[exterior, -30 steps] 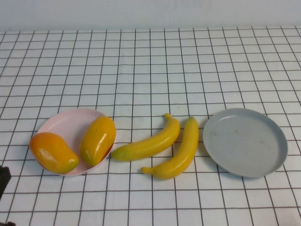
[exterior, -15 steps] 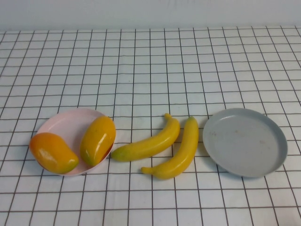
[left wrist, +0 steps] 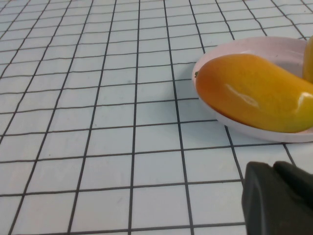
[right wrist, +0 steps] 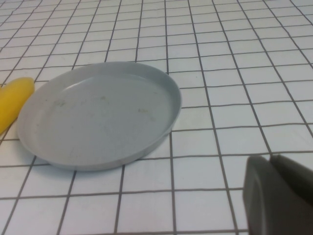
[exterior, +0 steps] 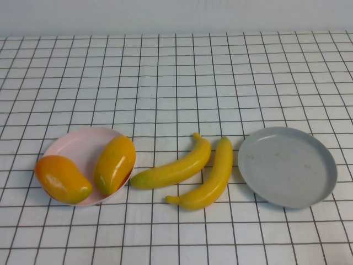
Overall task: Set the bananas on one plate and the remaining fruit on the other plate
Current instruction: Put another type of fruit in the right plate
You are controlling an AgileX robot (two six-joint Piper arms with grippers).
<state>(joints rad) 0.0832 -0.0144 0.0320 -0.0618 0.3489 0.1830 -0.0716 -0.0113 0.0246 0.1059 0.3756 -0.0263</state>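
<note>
Two mangoes (exterior: 62,178) (exterior: 115,164) lie on the pale pink plate (exterior: 77,144) at the front left. Two bananas (exterior: 175,168) (exterior: 209,179) lie side by side on the cloth between the plates. The grey plate (exterior: 287,165) at the front right has nothing on it. Neither gripper shows in the high view. My left gripper (left wrist: 275,167) is shut and empty, low over the cloth just short of the pink plate (left wrist: 274,46) and its nearer mango (left wrist: 254,93). My right gripper (right wrist: 270,159) is shut and empty, near the grey plate (right wrist: 98,112); a banana tip (right wrist: 12,100) shows beside that plate.
A white cloth with a black grid (exterior: 176,83) covers the table up to a pale back wall. The bananas lie close to the grey plate's left rim, and one mango overhangs the pink plate's front left rim.
A dark part of my left arm at the lower left edge of the high view has drawn back out of sight. The fruit and plates have not moved.
</note>
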